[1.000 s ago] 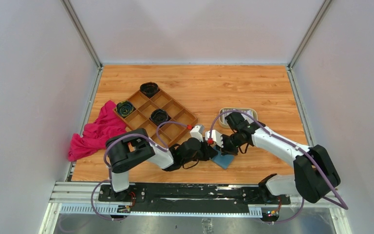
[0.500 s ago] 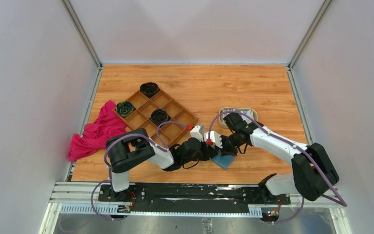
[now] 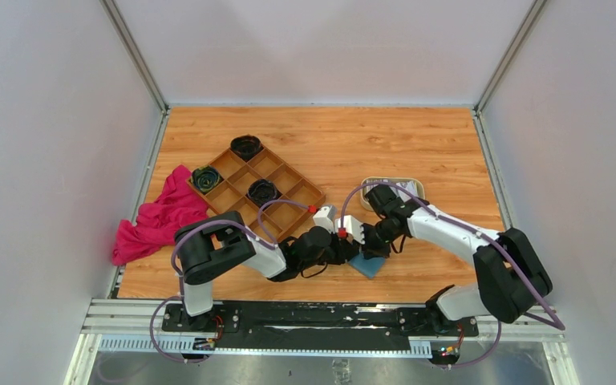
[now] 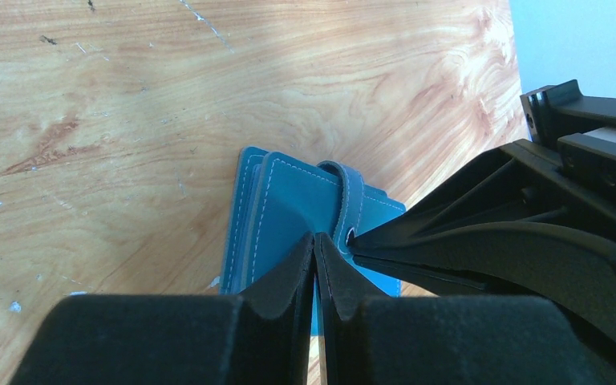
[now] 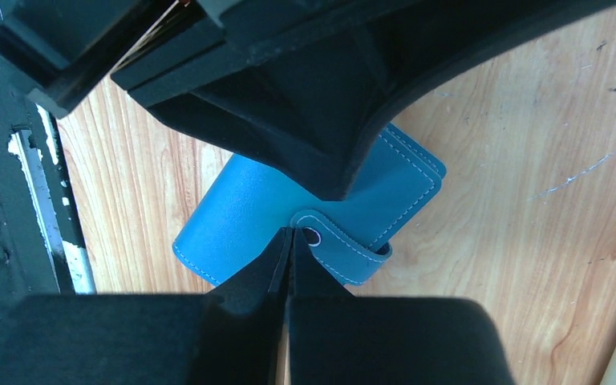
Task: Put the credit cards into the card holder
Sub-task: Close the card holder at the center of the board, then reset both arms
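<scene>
Brown wooden compartment tray (image 3: 289, 178), rear left: dark round items (image 3: 245, 146) in 3 compartments. Cream oval tray (image 3: 411, 186) at right, mostly hidden by right arm; contents can't be made out. Small flat teal-blue wallet (image 5: 241, 200) lies folded on table, front centre. Left gripper (image 4: 315, 242): fingers pressed together, tips on wallet cover beside snap tab. Right gripper (image 5: 288, 237): fingers pressed together, tips against tab's snap end. Light wood-grain table (image 3: 329, 136); crumpled pink cloth (image 3: 156, 220) at left; white walls.

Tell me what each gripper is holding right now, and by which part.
Both the left gripper and right gripper are shut, tips at the snap tab of the card holder. Whether either pinches it cannot be told.
</scene>
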`<action>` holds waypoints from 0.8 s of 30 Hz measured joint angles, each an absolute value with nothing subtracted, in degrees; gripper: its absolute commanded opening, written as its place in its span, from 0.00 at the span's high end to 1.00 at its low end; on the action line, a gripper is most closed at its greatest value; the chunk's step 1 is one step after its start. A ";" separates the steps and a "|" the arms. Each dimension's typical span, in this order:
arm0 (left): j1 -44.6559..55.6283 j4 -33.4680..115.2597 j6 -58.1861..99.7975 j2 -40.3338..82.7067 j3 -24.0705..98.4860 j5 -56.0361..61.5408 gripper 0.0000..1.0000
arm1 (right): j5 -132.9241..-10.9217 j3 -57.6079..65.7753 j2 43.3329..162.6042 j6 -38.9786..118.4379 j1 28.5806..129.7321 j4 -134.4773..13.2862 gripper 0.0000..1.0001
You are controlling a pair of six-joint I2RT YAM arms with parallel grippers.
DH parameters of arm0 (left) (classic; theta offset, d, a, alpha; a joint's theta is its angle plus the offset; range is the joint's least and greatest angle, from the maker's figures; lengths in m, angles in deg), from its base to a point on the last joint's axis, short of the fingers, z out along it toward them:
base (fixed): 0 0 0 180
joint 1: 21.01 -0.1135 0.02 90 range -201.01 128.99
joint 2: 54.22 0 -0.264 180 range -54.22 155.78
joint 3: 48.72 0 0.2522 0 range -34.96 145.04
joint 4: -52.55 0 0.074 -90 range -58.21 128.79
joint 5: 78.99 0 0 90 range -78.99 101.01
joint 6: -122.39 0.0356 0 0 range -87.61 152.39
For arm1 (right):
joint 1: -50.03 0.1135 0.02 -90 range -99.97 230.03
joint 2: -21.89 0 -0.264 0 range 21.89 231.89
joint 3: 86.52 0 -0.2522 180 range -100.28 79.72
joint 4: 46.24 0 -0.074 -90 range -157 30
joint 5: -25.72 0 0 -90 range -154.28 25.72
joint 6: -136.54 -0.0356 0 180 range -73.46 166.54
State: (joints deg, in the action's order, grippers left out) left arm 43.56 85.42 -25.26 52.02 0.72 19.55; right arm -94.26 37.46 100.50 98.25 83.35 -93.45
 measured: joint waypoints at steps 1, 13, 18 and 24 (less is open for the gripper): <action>43.56 85.42 -25.26 52.02 0.72 19.55 0.91 | -94.24 37.28 100.71 98.09 83.37 -93.63 1.00; 43.52 84.77 -24.52 51.08 0.59 19.31 0.82 | -95.22 34.83 100.69 95.41 82.69 -97.89 0.54; 43.50 81.51 -21.94 46.03 -0.98 19.18 0.71 | -97.45 34.42 93.48 96.56 76.73 -99.83 0.50; 43.50 76.33 -15.19 31.82 -4.70 19.20 0.55 | -100.18 34.07 83.97 98.22 68.82 -101.74 0.43</action>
State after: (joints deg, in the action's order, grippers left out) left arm 43.50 76.33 -15.19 31.82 -4.70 19.20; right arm -100.18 34.07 83.97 98.22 68.82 -101.74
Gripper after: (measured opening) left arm 0.363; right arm 0.522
